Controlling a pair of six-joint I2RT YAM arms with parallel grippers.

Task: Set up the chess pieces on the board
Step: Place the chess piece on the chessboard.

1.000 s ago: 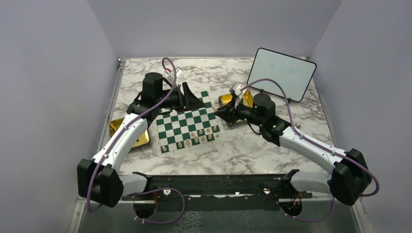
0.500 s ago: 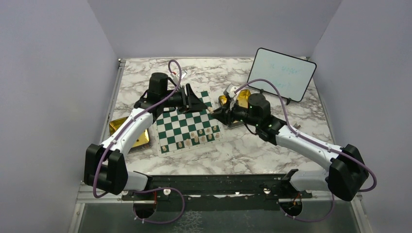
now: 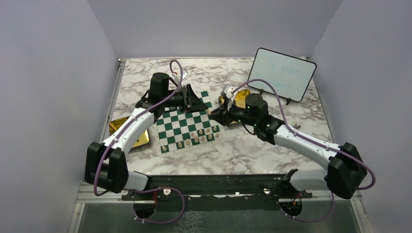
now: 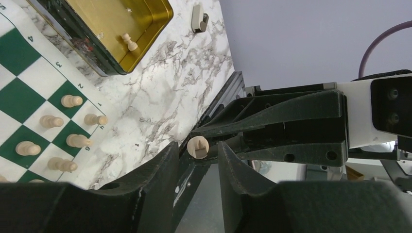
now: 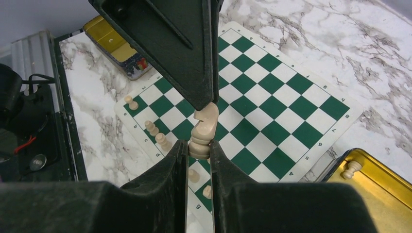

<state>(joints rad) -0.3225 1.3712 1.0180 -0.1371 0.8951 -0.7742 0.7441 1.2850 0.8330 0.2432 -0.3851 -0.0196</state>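
The green-and-white board lies in the middle of the table, with several cream chess pieces along its near rows. My right gripper is shut on the base of a cream knight, held above the board. My left gripper is over the board's right edge, tip to tip with the right gripper. In the left wrist view the knight sits end-on at the tips of my left gripper, whose jaws stand apart without pinching it.
A gold tin lies left of the board. Another gold tin lies right of it and holds a loose piece. A framed whiteboard leans at the back right. Grey walls close in the table.
My right gripper has moved slightly left with the knight, near the board's right edge. My left arm has shifted right, bringing its fingers to meet the piece.
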